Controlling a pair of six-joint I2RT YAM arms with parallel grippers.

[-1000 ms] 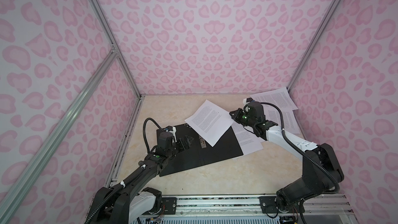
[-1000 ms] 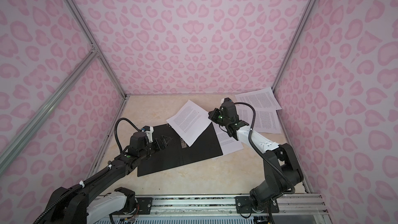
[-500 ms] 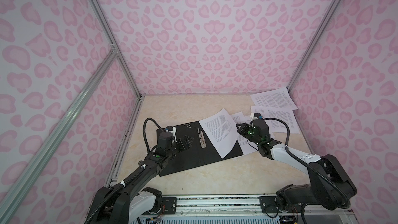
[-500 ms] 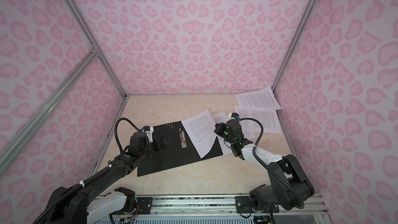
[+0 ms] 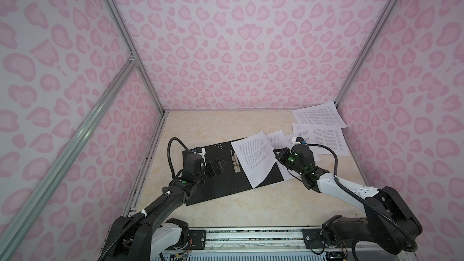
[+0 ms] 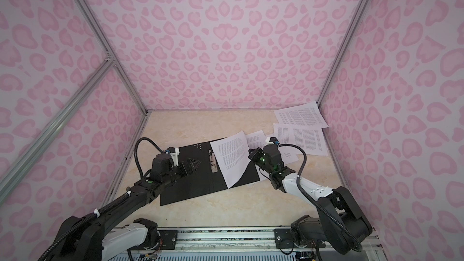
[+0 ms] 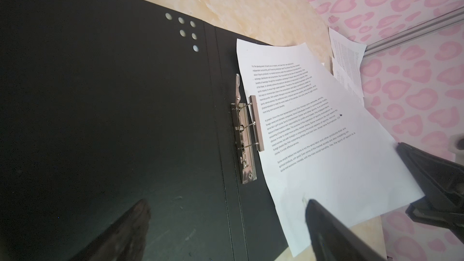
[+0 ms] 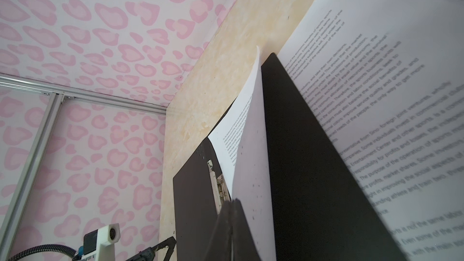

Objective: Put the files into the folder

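the task is early, by my reading; the folder (image 5: 226, 182) lies open, black inside up, on the left half of the bench (image 5: 226, 126), and only one sheet (image 5: 253, 156) is over it; that sheet covers the right-hand cover, skewed, with its right edge lifted; the right gripper (image 5: 276, 152) is pinched shut on that lifted edge; the left gripper (image 5: 217, 168) stands with jaws wide and holds nothing, low over the left cover; whether it touches the cover i cannot tell.

left to do: square and release this sheet, then bring the loose sheets; two (image 5: 319, 119) lie at the far right corner of the bench, and more (image 5: 278, 139) are tucked just beside the folder's right edge.

edges: the sheet's inner edge reaches the metal clip (image 7: 247, 131) at the spine; whether it sits under the raised bar i cannot tell; its near corner hangs past the folder's near edge onto the bench.

room: the bench is bare along its near edge and at its far left; the right side is crowded with paper and close to the wall, so the right arm probably has less room there.
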